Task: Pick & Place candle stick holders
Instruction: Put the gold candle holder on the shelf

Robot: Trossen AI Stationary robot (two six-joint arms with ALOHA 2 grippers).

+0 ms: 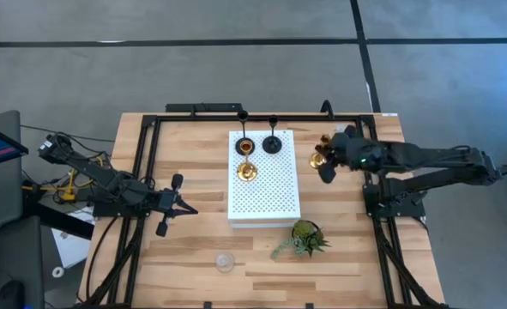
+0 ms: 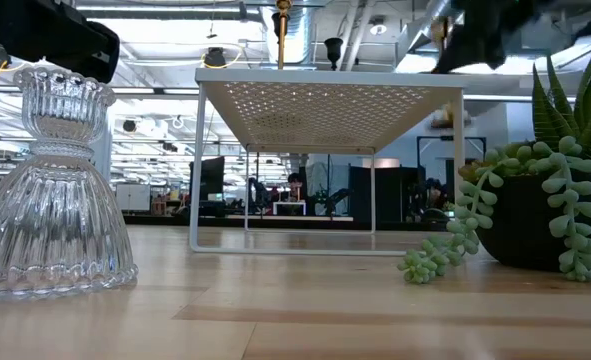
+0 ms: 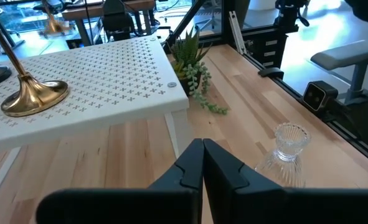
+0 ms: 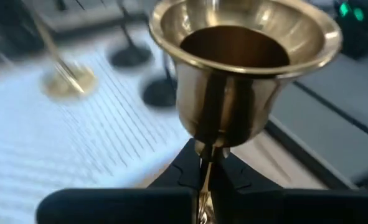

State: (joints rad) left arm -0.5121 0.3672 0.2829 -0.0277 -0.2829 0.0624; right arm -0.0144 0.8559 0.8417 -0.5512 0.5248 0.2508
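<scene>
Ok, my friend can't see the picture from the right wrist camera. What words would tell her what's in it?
The right gripper is shut on the thin stem of a shiny gold candle holder, whose cup fills the view. Behind, blurry, are the white board, another gold holder and two black ones.

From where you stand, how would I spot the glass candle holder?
Find the white perforated board mid-table, then look toward the table's near edge, left of the small green plant. The clear glass candle holder stands alone on bare wood, ribbed and see-through, unlike the gold and black ones on the board.

Two black holders (image 1: 272, 142), two gold holders (image 1: 247, 169), one glass holder (image 1: 225, 262), one plant (image 1: 304, 238), one perforated board (image 1: 264, 193).
</scene>
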